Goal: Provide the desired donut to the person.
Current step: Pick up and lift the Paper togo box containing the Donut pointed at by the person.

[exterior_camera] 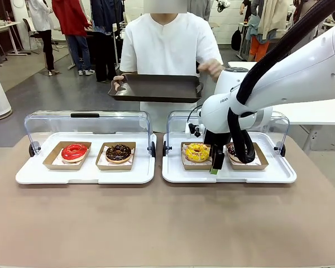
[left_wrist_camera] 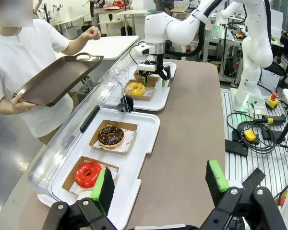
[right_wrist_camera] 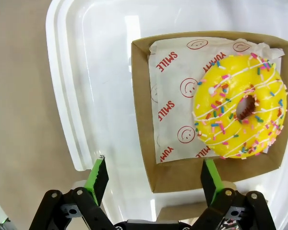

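A yellow sprinkled donut [exterior_camera: 196, 152] [right_wrist_camera: 240, 112] lies on printed paper in a brown cardboard tray [right_wrist_camera: 144, 115] on the right white tray [exterior_camera: 229, 177]. My right gripper [exterior_camera: 215, 166] [right_wrist_camera: 154, 177] hangs open just above that cardboard tray's near edge, one finger over the white tray, the other at the cardboard wall. Across the table the person [exterior_camera: 167, 44] holds a dark serving tray [exterior_camera: 156, 87] with one hand and keeps the other hand raised. My left gripper [left_wrist_camera: 158, 184] is open, held high and well away from the red donut [left_wrist_camera: 88, 174] with nothing between its fingers.
On the left white tray [exterior_camera: 84, 176] sit the red donut [exterior_camera: 74, 151] and a chocolate donut [exterior_camera: 118, 152]. A dark donut [exterior_camera: 233, 149] is partly hidden behind my right arm. Both clear lids [exterior_camera: 86, 120] are tipped open at the back. Bare tabletop runs along the front.
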`<state>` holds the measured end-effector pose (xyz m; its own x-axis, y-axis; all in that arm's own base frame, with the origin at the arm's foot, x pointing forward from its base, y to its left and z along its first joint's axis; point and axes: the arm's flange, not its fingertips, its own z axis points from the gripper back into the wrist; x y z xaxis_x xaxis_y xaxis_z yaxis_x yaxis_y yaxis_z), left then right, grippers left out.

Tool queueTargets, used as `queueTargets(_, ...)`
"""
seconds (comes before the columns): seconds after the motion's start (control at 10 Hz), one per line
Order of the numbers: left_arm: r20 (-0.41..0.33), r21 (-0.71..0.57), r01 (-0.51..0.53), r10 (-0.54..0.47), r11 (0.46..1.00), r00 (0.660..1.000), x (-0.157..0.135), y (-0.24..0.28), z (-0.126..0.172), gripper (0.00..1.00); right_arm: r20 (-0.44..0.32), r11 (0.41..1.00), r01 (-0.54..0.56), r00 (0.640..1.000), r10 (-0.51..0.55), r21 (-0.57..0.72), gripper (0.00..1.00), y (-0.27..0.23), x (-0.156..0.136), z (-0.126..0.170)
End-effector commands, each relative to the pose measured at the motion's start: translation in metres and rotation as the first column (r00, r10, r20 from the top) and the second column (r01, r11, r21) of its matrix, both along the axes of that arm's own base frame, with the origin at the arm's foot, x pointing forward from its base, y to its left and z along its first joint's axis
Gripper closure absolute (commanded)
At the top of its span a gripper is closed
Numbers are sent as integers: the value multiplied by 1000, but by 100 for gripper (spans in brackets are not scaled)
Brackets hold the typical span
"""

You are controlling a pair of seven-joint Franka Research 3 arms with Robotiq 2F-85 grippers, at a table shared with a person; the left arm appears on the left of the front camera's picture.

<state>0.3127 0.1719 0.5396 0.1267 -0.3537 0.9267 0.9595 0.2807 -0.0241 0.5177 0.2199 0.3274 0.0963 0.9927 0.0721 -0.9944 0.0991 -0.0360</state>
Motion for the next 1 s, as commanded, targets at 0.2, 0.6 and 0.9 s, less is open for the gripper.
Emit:
queueTargets(0.2, 9, -8, 0, 0, 1000, 1000, -1, 0, 1, 0, -13, 1000, -24, 1000, 24, -12, 66, -3, 11, -6)
queueTargets(0.6, 9, -8, 0, 0, 1000, 1000, -1, 0, 1, 0, -6, 1000, -30, 1000, 29, -11, 87, -2, 11, -5)
queueTargets(0.9, 9, -8, 0, 0, 1000, 1000, -1, 0, 1, 0, 3, 999, -41, 999, 41, -18, 100, 0, 8, 0)
